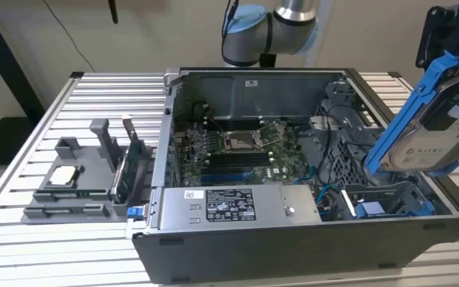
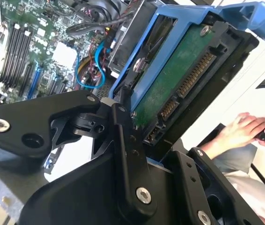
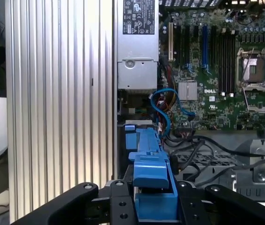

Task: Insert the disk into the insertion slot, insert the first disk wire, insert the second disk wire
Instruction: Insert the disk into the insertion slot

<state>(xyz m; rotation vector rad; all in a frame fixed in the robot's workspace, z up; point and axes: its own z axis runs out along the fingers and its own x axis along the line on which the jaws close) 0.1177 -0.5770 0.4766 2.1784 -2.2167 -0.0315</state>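
Note:
My gripper [image 1: 458, 58] is shut on the disk [image 1: 430, 139], a silver-grey drive with a white label in a bright blue carrier. The disk hangs tilted over the open computer case at the exterior view's right. Its lower end is just above the insertion slot [image 1: 397, 194], a dark-grey bay in the case's front corner. In the second wrist view the black fingers [image 2: 123, 126] clamp the carrier, and the disk [image 2: 179, 79] shows its green board and connectors. The carrier's blue edge [image 3: 149, 161] rises from the gripper [image 3: 153, 204] in the first wrist view. Thin blue wires [image 3: 163, 108] loop beside the bay.
Inside the case lie a green motherboard [image 1: 238, 149] and a grey labelled power-supply box [image 1: 229, 204]. A grey fixture [image 1: 78, 173] with parts stands on the ribbed metal table [image 1: 46, 239] at the exterior view's left. A person's hands [image 2: 242, 131] are close by.

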